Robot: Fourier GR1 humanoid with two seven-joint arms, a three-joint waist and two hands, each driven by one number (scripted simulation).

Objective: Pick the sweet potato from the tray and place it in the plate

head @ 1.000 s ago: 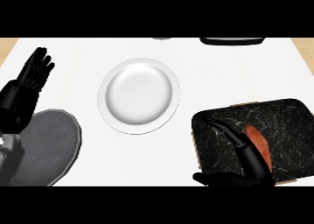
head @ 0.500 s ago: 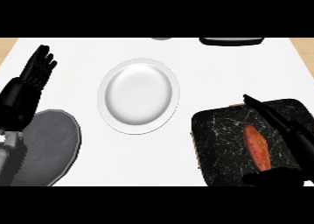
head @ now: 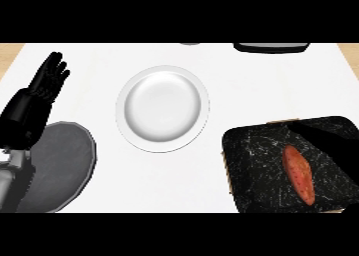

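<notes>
An orange-red sweet potato (head: 298,173) lies lengthwise on the black marbled tray (head: 252,155) at the lower right. My right hand (head: 335,148) hovers over the tray's right half, just right of the sweet potato and apart from it, fingers straight and pointing up-left; it holds nothing. Its dark shape blends into the tray. The white plate (head: 163,109) sits in the middle of the counter, left of the tray, with nothing on it. My left hand (head: 43,90) rests open at the far left, fingers up.
A grey rounded shape (head: 60,167) lies at the lower left beside my left forearm. A dark object (head: 272,47) and a small grey one (head: 189,43) sit at the counter's far edge. White counter surrounds the plate.
My right hand has swung from the sweet potato's left side across to its right, uncovering it. The sweet potato, plate and left hand have stayed put.
</notes>
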